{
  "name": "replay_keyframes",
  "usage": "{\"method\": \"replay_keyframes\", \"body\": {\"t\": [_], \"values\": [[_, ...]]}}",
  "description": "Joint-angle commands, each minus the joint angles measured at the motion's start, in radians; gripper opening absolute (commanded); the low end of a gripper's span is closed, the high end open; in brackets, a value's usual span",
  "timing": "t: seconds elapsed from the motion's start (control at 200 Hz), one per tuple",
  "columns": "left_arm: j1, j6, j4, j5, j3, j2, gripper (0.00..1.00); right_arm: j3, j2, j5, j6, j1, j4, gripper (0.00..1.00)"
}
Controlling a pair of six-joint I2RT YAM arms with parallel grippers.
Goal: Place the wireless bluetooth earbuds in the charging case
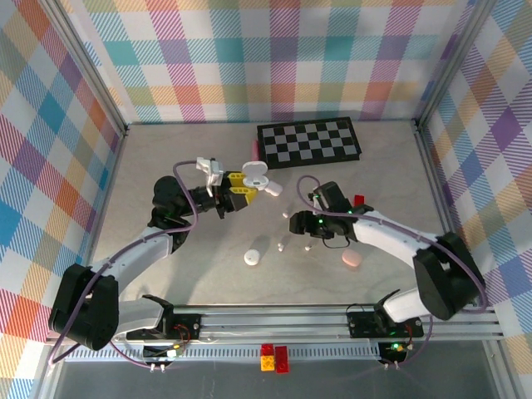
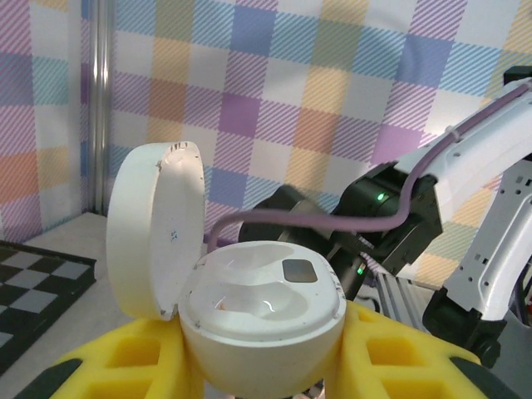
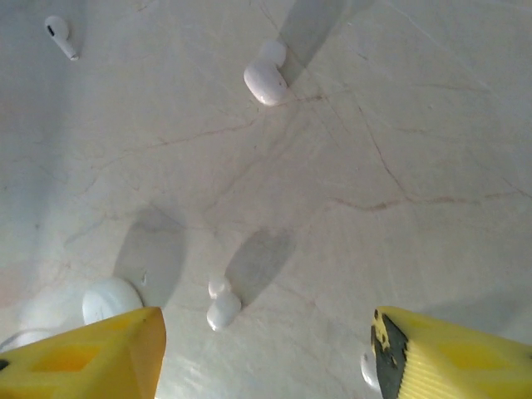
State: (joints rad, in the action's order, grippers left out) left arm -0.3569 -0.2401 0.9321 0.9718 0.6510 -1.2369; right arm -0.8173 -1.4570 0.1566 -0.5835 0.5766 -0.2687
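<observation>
My left gripper [image 1: 238, 189] is shut on the open white charging case [image 2: 262, 307], its yellow fingers [image 2: 108, 366] pressing both sides. The lid [image 2: 154, 229] stands up on the left and both sockets look empty. The case [image 1: 254, 175] is held above the table's middle. My right gripper [image 3: 266, 341] hangs open, low over the table, yellow fingers [image 3: 83, 357] wide apart. A small white earbud [image 3: 223, 304] lies on the table between them, nearer the left finger. More earbuds lie further off: a two-lobed one [image 3: 266, 79] and a stemmed one [image 3: 60, 35]. In the top view earbuds [image 1: 281, 246] lie beside the right gripper [image 1: 293, 226].
A closed white round case [image 1: 252, 258] and a pink one [image 1: 352, 260] lie near the front. A checkerboard [image 1: 309, 141] lies at the back of the table. Plaid walls enclose the table on three sides. Another white bit [image 3: 367, 371] lies by the right finger.
</observation>
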Motion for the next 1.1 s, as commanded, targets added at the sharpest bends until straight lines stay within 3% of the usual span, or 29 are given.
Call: {"method": "replay_keyframes", "body": {"t": [0.0, 0.215, 0.61, 1.095], "values": [[0.029, -0.044, 0.120, 0.028, -0.006, 0.006, 0.32, -0.071, -0.060, -0.020, 0.056, 0.005, 0.021, 0.65], [0.058, -0.050, 0.110, 0.027, -0.010, 0.027, 0.32, -0.209, -0.224, 0.000, 0.122, -0.007, 0.035, 0.66], [0.064, -0.023, 0.036, 0.042, -0.006, 0.087, 0.33, -0.559, -0.568, 0.215, 0.344, -0.050, -0.097, 0.68], [0.064, -0.027, 0.005, 0.070, -0.002, 0.114, 0.33, -0.592, -0.639, 0.277, 0.441, -0.069, -0.167, 0.66]]}}
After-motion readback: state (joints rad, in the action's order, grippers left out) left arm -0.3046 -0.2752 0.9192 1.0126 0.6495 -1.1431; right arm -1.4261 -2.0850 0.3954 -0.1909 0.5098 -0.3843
